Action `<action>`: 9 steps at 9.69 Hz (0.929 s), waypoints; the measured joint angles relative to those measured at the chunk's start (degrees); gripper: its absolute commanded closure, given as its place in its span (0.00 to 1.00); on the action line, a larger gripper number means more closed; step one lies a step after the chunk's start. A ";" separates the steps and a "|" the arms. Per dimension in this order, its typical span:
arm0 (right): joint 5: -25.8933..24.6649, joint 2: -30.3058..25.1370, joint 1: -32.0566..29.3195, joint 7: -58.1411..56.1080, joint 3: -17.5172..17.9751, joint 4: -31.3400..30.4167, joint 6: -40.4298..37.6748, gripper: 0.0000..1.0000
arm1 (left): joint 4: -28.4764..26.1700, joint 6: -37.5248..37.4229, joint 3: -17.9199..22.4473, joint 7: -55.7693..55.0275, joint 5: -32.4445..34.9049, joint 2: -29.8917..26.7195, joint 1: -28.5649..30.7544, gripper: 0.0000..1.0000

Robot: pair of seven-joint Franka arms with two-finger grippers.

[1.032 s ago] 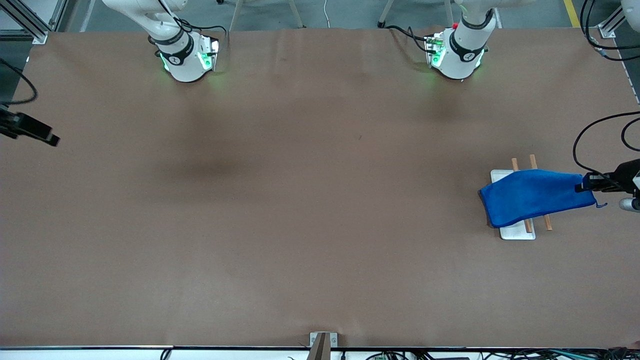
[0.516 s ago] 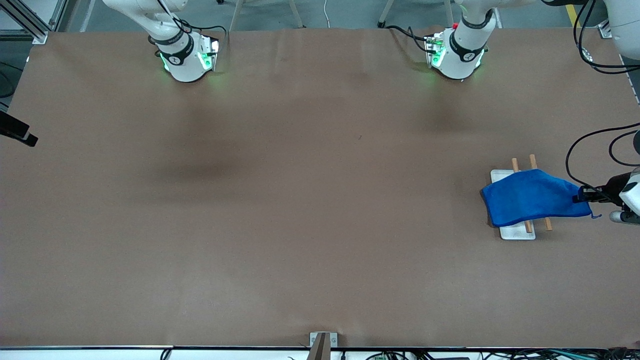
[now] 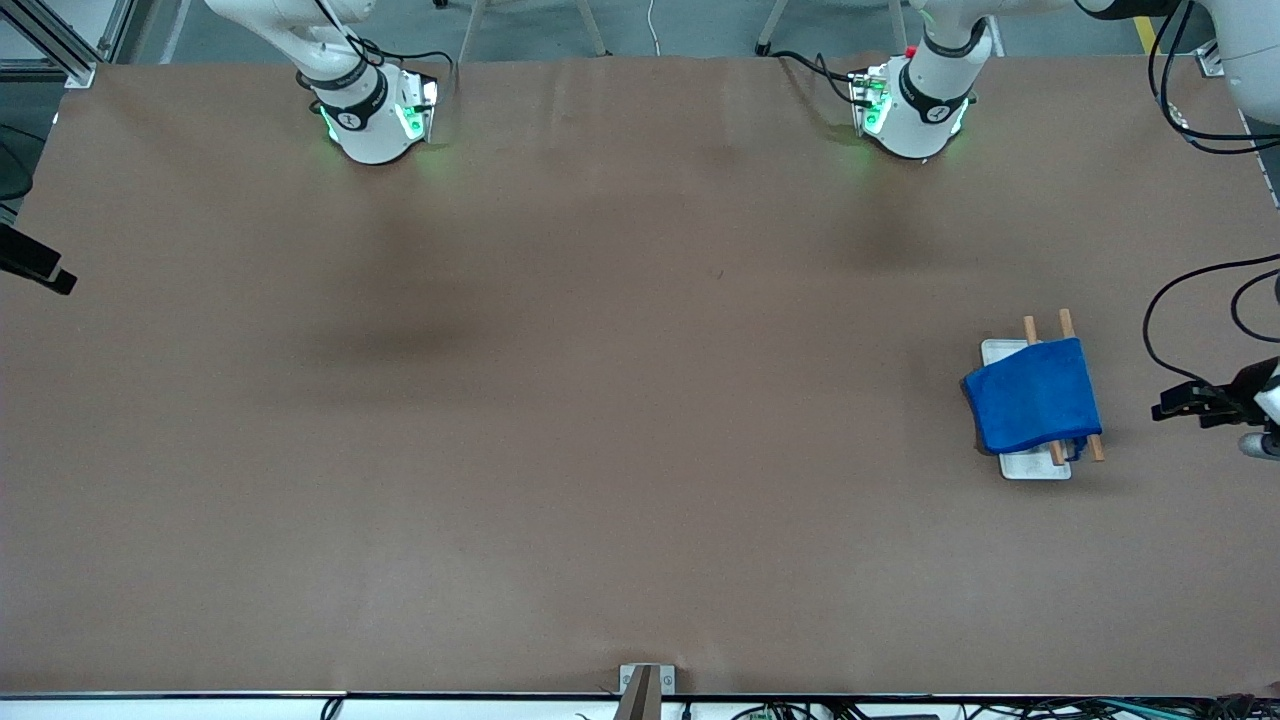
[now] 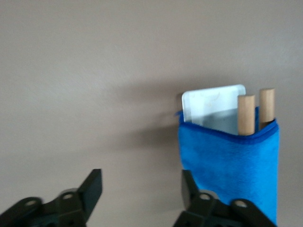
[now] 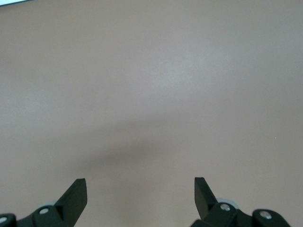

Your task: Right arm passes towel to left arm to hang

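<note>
Released since the earlier frames: towel (image 3: pixel 1033 395) has dropped free of the left gripper (image 3: pixel 1168 409) and folded over the wooden rack rails (image 3: pixel 1064 325).

Front view: towel draped across both rails above the white base plate (image 3: pixel 1035 467), toward the left arm's end of the tabletop (image 3: pixel 620 400). Left gripper near the rack, apart from the cloth. Right gripper (image 5: pixel 140 189) partly seen at the far left edge; that arm waits.

Left wrist view: fingers (image 4: pixel 93 187) spread wide, empty; towel (image 4: pixel 232 163) hangs over the rail ends.

Right wrist view: fingers wide, bare tabletop below.

Judgement: hanging looks done; next, the left arm needs only a clean retreat.
</note>
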 measured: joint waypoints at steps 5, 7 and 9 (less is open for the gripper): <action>0.00 0.01 -0.35 0.07 -0.27 -0.01 -0.11 0.00 | -1.04 -1.94 -8.51 -12.71 7.09 -13.78 -0.12 0.00; 0.00 0.02 -0.35 0.07 -0.28 -0.01 -0.11 0.00 | -2.99 -6.70 -15.21 -21.12 11.62 -20.66 -0.49 0.00; -0.03 0.02 -0.29 0.05 -0.20 -0.01 -0.06 0.00 | -3.40 -13.80 -20.27 -24.44 13.20 -26.55 -0.51 0.00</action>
